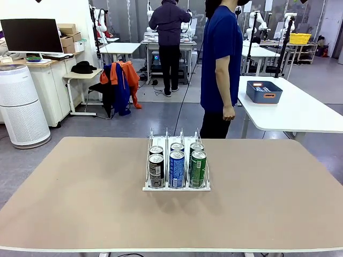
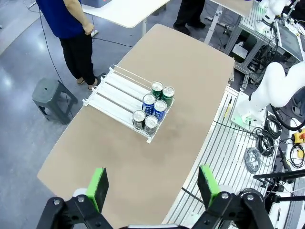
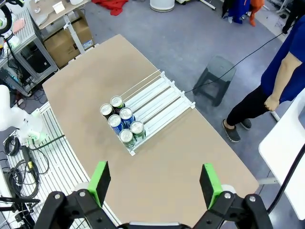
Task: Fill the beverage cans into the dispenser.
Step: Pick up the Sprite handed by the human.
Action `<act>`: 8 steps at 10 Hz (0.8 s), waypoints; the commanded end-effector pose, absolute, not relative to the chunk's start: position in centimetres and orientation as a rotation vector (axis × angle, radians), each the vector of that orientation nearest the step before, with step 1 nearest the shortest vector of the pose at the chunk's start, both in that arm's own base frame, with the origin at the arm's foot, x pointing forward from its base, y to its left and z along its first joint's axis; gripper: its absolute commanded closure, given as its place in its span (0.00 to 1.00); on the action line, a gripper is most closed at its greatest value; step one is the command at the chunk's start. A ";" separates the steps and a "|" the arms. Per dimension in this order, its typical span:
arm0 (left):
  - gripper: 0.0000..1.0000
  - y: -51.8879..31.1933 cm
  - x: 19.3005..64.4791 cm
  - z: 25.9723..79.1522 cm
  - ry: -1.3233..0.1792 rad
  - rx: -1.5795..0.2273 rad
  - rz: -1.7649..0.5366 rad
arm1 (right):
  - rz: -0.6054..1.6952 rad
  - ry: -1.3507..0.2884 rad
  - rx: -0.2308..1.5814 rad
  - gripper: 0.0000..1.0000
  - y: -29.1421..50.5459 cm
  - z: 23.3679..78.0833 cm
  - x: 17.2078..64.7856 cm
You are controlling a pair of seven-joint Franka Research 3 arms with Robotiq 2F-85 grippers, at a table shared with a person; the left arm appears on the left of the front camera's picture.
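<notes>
Pincers come first: the left pincer (image 2: 153,180) and the right pincer (image 3: 155,180) both hang high over the counter (image 1: 80,203). Each has its two green pads spread wide apart, and nothing is between them. Below, on the middle of the beige counter, stands the white dispenser (image 1: 176,187), with its low lip toward the robot's side. Six beverage cans (image 3: 126,114) stand upright in it, two in each lane, all at the front end. In the front row, from the robot's left, are a black can (image 1: 156,170), a blue-and-white can (image 1: 177,168) and a green can (image 1: 198,168). Directly behind each one stands a second can of the same colour. The rear part of the lanes shows its white floor. Beyond the far edge of the counter a person (image 1: 221,59) in a blue shirt stands sideways, with one arm hanging down. Farther back a blue-grey bin (image 1: 263,92) rests on a second, white counter.
</notes>
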State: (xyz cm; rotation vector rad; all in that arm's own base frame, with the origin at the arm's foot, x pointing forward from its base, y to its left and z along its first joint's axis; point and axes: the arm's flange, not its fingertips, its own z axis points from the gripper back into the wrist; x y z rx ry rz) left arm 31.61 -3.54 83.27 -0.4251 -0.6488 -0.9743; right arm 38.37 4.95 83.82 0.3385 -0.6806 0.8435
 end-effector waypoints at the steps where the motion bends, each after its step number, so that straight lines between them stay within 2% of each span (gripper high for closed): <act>1: 0.00 -3.4 31.9 83.0 -0.648 -0.412 -0.966 | 0.830 -0.665 0.348 0.00 5.3 83.5 38.8; 8: 0.00 -3.4 31.9 83.0 -0.648 -0.412 -0.966 | 0.830 -0.665 0.348 0.00 5.3 83.5 38.8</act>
